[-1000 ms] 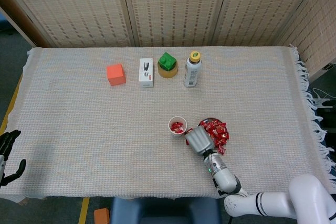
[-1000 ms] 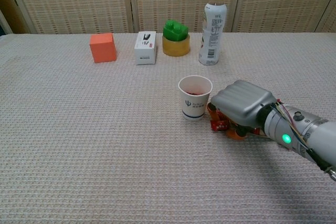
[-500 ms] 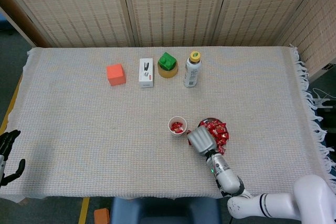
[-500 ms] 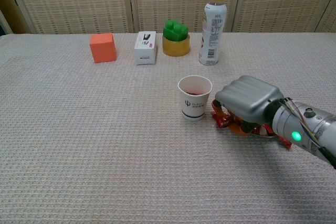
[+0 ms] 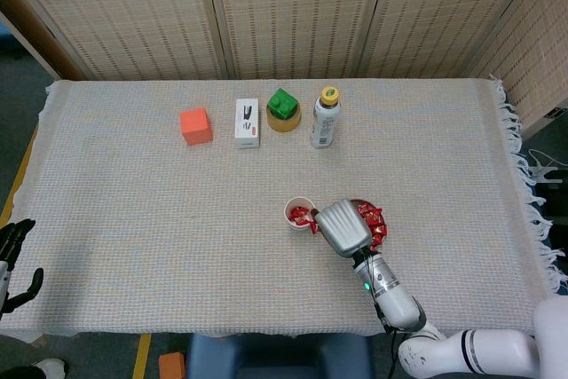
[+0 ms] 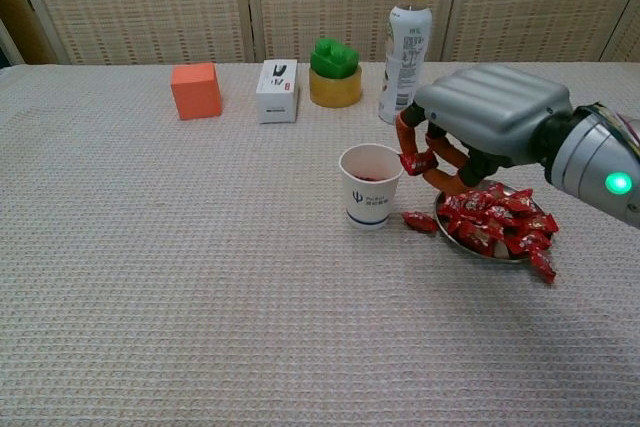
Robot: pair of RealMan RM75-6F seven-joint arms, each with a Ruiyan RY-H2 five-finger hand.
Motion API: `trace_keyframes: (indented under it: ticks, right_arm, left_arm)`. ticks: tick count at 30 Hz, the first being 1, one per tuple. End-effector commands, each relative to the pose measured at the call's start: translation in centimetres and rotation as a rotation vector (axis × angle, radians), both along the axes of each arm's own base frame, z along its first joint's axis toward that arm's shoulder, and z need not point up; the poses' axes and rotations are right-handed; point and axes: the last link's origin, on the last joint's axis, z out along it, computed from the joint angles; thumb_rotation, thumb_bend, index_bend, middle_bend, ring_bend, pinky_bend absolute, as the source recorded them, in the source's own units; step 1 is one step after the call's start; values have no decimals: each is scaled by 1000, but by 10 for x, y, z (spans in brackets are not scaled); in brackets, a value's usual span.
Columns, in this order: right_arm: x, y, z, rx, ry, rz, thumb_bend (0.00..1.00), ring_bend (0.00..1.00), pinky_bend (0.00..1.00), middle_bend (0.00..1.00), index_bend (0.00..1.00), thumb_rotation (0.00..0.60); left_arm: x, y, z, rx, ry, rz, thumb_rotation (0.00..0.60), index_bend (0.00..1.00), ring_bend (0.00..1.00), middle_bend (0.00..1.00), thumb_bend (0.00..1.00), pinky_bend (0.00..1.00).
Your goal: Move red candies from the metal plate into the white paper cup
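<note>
While raised beside cup point(image 6: 371, 186), right robot hand point(image 6: 478, 123) pinches candy point(image 6: 414, 162).

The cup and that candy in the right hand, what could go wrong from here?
The right hand pinches one candy beside the cup rim, not clearly over its mouth; released now, it may land on the cloth, like the stray candy by the plate. The light cup might also tip if the fingers brush it.

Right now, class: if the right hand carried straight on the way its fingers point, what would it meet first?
Probably the white paper cup: the right hand, pinching a red candy, points toward its rim, though depth is uncertain.
</note>
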Motion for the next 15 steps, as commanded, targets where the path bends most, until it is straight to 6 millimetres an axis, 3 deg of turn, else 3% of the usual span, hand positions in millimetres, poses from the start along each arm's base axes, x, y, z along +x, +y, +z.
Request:
trace_keyframes:
  ticks: [1, 6, 13, 15]
  right_arm:
    - [5, -3, -1, -4, -15, 3, 371, 855, 1000, 813, 523, 600]
    - [30, -20, -27, -3, -26, 4, 371, 855, 1000, 813, 516, 600]
    - [32, -27, -45, -4, 8, -17, 371, 855, 1000, 813, 478, 600]
    - [31, -28, -45, -4, 14, -22, 371, 855, 1000, 813, 427, 600]
  left_arm:
    - [0, 0, 0, -1, 0, 0, 600, 0, 3, 38, 481, 225]
    - [-1, 0, 1, -1, -4, 3, 600, 0, 3, 38, 481, 225]
    - [-1, 0, 2, -4, -9, 1, 600, 0, 3, 37, 480, 225]
    - [-1, 0, 2, -3, -10, 0, 600, 0, 3, 37, 480, 224]
